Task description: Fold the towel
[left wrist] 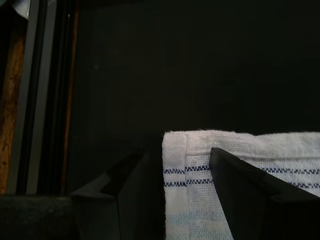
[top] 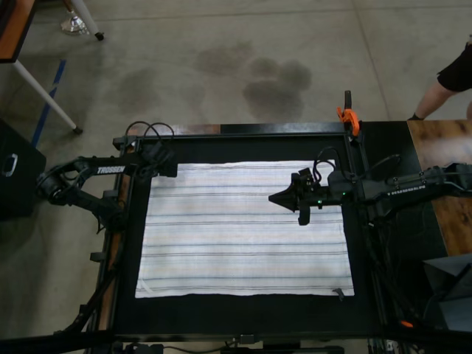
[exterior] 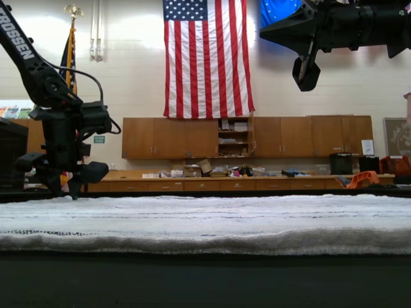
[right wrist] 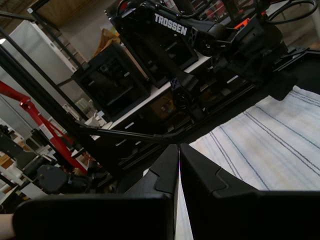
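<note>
Now the towel (top: 243,228) lies spread flat on the black surface (top: 243,310), its stripes running across the top view. At its far corner on the top view's left, the left pincer (left wrist: 165,175) is low, fingers apart, one on each side of the hemmed corner. Above the towel, toward the top view's right, the right pincer (top: 279,198) hangs high with its fingers together, holding nothing. An orange clamp (top: 348,116) grips the frame.
</note>
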Controlling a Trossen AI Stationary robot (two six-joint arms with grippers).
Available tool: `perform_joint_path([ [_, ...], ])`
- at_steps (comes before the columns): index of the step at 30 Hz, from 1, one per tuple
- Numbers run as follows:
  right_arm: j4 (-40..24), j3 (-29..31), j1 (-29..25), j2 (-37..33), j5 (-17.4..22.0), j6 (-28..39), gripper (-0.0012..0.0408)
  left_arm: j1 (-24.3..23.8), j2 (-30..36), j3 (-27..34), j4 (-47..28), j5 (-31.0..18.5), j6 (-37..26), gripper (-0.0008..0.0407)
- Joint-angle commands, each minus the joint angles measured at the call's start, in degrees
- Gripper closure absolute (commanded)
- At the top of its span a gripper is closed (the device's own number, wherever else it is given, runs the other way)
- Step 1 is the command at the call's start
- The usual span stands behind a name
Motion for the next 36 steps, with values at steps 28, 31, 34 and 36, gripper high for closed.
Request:
perform_joint_path([
  [28,0.2,0.0,0.0,0.0,0.1,0.0,0.0396,-0.2,-3.3,-0.2,0.5,5.6,4.8,0.0398],
  [31,0.2,0.0,0.0,0.0,0.3,0.0,0.0396,-0.2,-5.5,-0.2,0.2,7.4,5.6,0.0399],
  [34,0.2,0.0,0.0,0.0,0.5,0.0,0.0396,-0.2,-8.0,-0.2,-0.3,8.8,5.6,0.0399],
  [36,0.2,0.0,0.0,0.0,0.5,0.0,0.0396,-0.6,-9.8,-0.2,-1.1,8.9,5.6,0.0399],
])
